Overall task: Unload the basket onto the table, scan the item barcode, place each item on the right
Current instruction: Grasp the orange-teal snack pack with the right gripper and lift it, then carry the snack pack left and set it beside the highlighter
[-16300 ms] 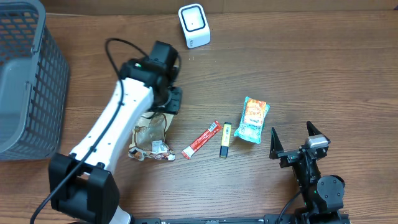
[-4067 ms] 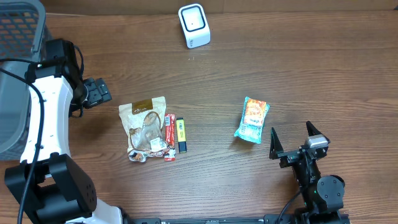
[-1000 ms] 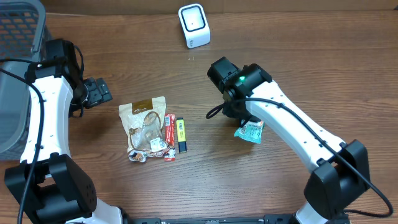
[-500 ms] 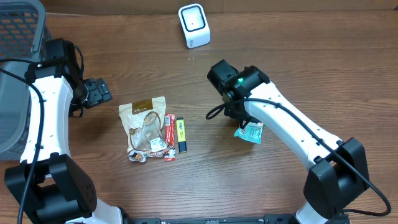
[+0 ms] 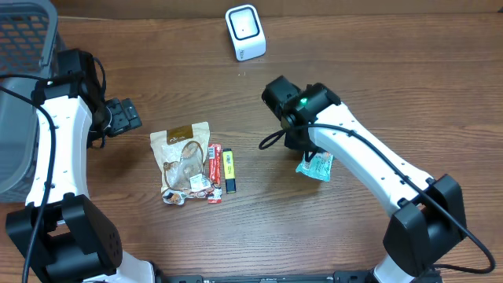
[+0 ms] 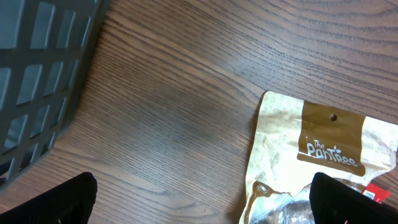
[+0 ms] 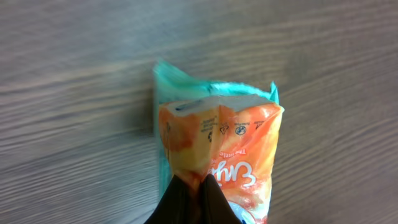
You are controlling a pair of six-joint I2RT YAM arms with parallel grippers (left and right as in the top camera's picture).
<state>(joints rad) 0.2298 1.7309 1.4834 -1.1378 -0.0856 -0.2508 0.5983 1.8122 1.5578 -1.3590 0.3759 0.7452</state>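
The item, an orange and teal snack bag (image 5: 317, 167) (image 7: 219, 144), hangs over the wooden table right of centre. My right gripper (image 5: 303, 149) (image 7: 198, 194) is above the table and shut, its black fingertips (image 7: 180, 200) pinching a raised fold of the bag's film. The white barcode scanner (image 5: 245, 31) stands at the table's back edge. My left gripper (image 5: 126, 116) (image 6: 202, 202) hovers open and empty at the left, its fingers (image 6: 59, 200) wide apart above bare wood and the top edge of a tan pouch (image 6: 314, 152).
The tan pouch (image 5: 184, 155), a red stick pack (image 5: 213, 168) and a yellow stick pack (image 5: 228, 170) lie together left of centre. A grey mesh basket (image 5: 35, 118) (image 6: 37, 68) takes up the far left.
The right gripper's jaws have closed onto the snack bag, gathering a fold of it. The arm itself has moved across and down to the bag. The left arm has moved to the left.
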